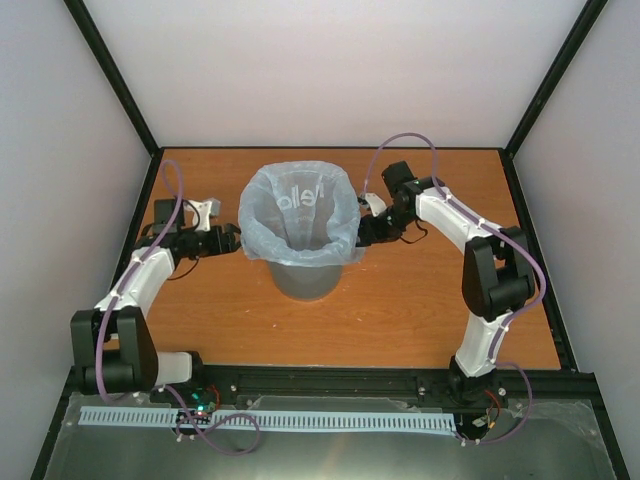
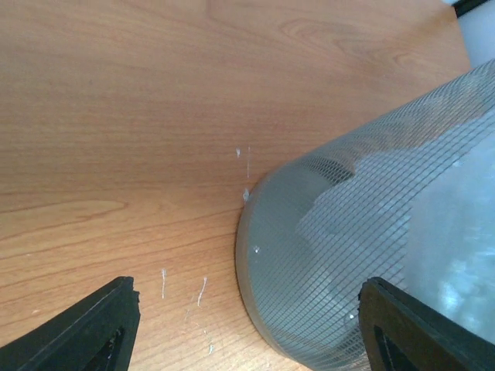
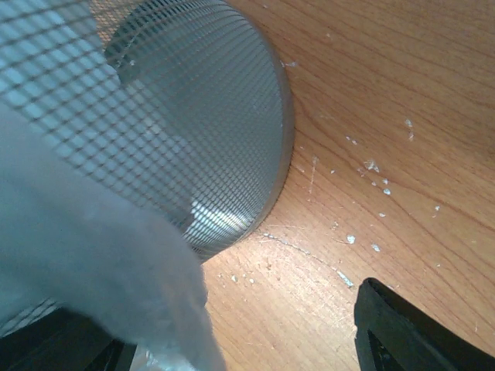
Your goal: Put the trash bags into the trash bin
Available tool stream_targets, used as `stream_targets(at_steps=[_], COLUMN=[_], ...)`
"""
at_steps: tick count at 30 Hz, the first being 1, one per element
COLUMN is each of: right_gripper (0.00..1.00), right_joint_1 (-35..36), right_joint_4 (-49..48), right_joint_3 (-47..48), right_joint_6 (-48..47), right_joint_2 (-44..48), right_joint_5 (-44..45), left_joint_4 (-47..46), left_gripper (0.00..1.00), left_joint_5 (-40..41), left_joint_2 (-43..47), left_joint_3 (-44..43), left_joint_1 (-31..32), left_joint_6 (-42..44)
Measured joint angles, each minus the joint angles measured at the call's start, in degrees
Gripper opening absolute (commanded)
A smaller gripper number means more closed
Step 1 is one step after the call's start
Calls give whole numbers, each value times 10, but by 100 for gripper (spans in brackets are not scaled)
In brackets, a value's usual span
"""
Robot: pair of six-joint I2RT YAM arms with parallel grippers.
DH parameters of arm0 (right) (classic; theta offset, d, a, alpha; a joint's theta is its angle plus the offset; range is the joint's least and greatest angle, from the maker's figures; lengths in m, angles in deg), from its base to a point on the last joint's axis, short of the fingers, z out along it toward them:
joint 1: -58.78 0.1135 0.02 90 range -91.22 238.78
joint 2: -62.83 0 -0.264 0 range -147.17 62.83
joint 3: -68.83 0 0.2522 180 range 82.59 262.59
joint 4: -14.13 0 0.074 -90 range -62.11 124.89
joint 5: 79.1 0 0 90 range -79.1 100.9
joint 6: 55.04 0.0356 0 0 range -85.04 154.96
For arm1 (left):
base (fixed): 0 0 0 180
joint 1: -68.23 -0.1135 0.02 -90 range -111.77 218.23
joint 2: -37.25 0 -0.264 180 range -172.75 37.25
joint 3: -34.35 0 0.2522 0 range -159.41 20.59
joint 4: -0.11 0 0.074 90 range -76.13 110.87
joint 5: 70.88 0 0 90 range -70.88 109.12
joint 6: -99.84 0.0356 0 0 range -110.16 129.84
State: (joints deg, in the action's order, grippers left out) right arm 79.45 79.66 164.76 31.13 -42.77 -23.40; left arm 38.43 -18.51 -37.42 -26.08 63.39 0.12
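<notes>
The bin (image 1: pixel 305 282), a round grey mesh basket, stands upright on the desk (image 1: pixel 410 310) between the two sets of fingers. The left fingers (image 1: pixel 228 240) are just beside one flank and the right fingers (image 1: pixel 368 230) just beside the other, both close to the folded edge of the bag (image 1: pixel 262 215). This pale, translucent bag lines the bin. Its mouth is open and turned out over the rim, so it hangs partway down the wall, and white lettering shows on its far inner side. In the left wrist view the left fingers stand wide apart with nothing clamped. The bin's base edge and mesh wall fill the gap toward the right-hand finger, bare desk lies by the other, and the bag shows as a lighter patch through the mesh. I cannot tell whether that finger touches the wall. In the right wrist view the right fingers are also apart. The bag's overhang droops in front of the left-hand finger and hides most of it, with the mesh wall and base beyond. The desk ahead of the other finger is flecked with white specks. Whether the bag touches the hidden finger cannot be told.
</notes>
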Motion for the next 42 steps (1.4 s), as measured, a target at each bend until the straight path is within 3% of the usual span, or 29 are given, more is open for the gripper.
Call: stream_targets(at_steps=[5,10,20,28,42], right_gripper=[74,73,73,73,73], right_joint_1=[0,0,0,0,10], right_joint_4=[-5,-7,-11,-13,-14], right_joint_3=[0,6,7,8,8], right_joint_6=[4,5,5,5,5], right_joint_2=[-14,-14,-14,-14,-29], right_joint_5=[8,9,9,10,43], left_joint_4=[26,56,62,56,56], left_gripper=[82,80,76,72,76], left_joint_5=[5,-42,-156,-130,-35], left_joint_2=[33,21,27,-52,-144], left_joint_3=[-37,-94,-42,-15,-15], left_joint_1=[-17,-34,-35,-29,28], left_joint_6=[-8,-6,-2,0,2])
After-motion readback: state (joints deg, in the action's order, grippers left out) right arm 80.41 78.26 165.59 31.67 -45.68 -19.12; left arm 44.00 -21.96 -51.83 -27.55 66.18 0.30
